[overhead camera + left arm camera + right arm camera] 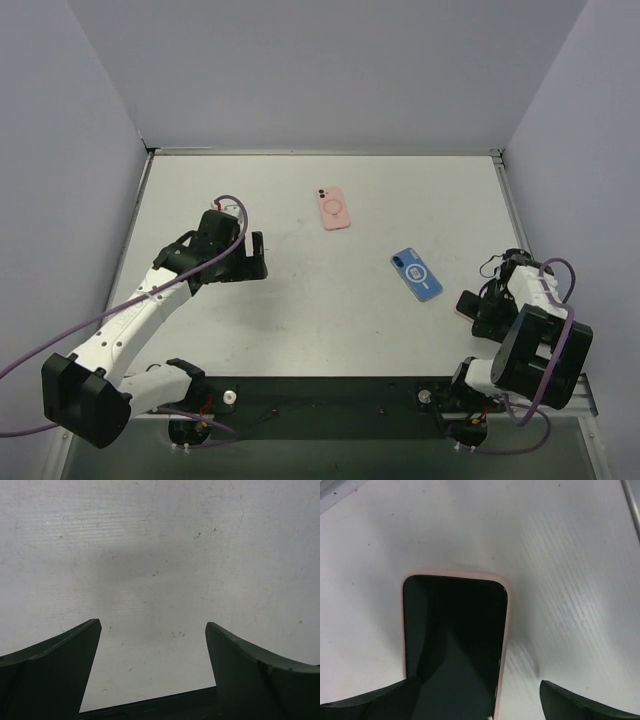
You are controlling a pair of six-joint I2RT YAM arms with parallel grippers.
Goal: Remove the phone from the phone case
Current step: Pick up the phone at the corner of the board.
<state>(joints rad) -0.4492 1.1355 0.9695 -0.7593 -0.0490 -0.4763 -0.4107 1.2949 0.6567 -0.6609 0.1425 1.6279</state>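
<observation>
**phone (pixel 452 645) lies at the open right tool (pixel 479 684)**

Screen-up on the bench (pixel 570 555) in a pink case (pixel 504 630), its near end between the right tool's wide-spread, empty tips. The left tool (pixel 152 625) is open and empty. Likely stiff, slick glass in a soft rim; peel at a corner.

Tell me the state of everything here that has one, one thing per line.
Left claw: open, empty.
Right claw: open, around the phone, not gripping.
Phone: screen up, dark, inside its pink case.
Far pink case: back up, lying flat.
Blue case: back up, lying flat.
</observation>
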